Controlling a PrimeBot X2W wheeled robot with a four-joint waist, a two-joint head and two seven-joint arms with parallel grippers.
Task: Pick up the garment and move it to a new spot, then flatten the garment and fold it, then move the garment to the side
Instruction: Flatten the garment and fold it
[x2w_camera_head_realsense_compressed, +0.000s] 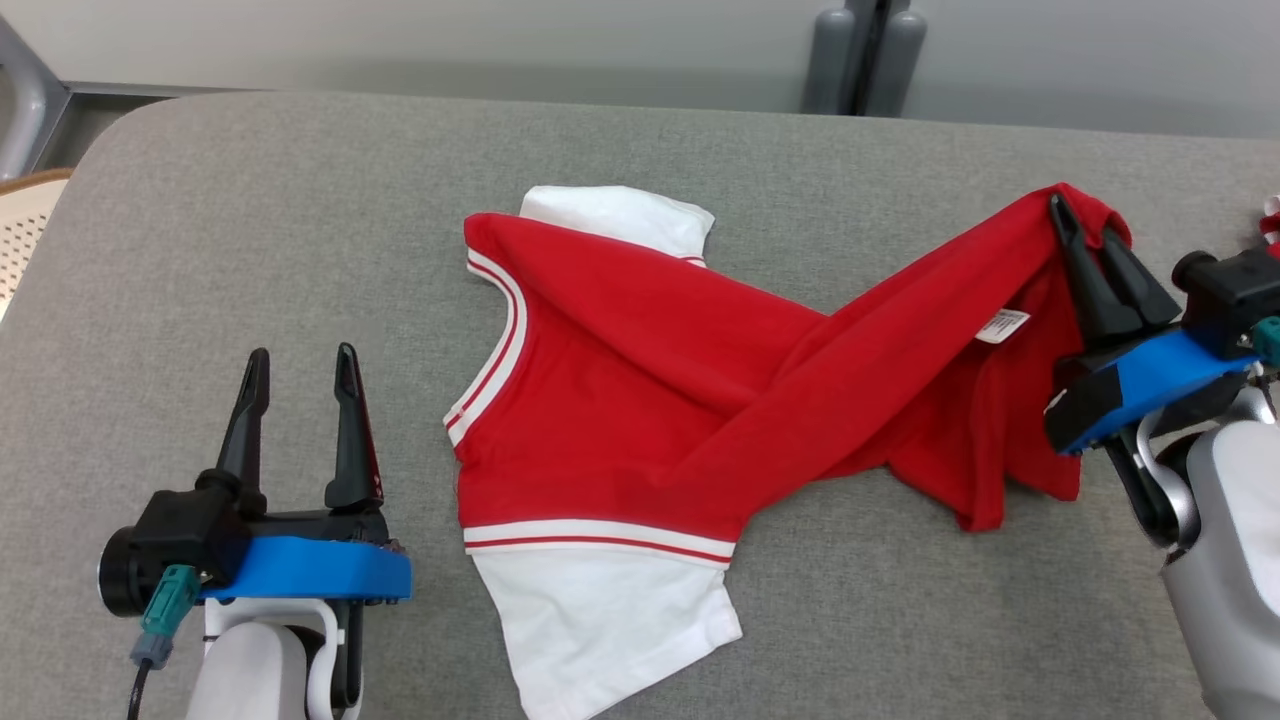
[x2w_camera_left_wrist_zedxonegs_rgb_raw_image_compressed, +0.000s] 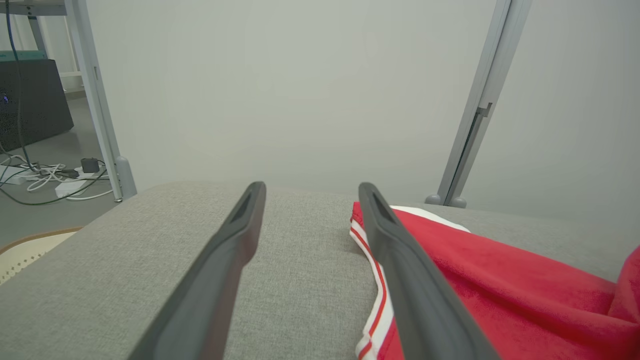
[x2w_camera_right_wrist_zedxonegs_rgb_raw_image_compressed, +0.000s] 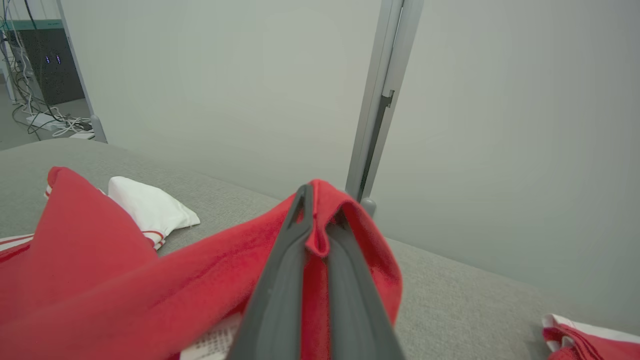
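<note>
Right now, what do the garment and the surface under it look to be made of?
The garment looks like soft knit cloth, perhaps cotton: matte red with white sleeves, it drapes, creases and shows a fine nap up close. The table cover looks like woven grey upholstery cloth, matte, with a flecked weave.

You look across a grey fabric-covered table (x2w_camera_head_realsense_compressed: 250, 250) to a plain pale wall panel (x2w_camera_left_wrist_zedxonegs_rgb_raw_image_compressed: 300, 90) with a grey metal post (x2w_camera_left_wrist_zedxonegs_rgb_raw_image_compressed: 475, 110). To your left, cables (x2w_camera_left_wrist_zedxonegs_rgb_raw_image_compressed: 45, 175) lie on the grey floor (x2w_camera_left_wrist_zedxonegs_rgb_raw_image_compressed: 30, 222) beside a dark cabinet (x2w_camera_left_wrist_zedxonegs_rgb_raw_image_compressed: 30, 100). Light falls evenly.
</note>
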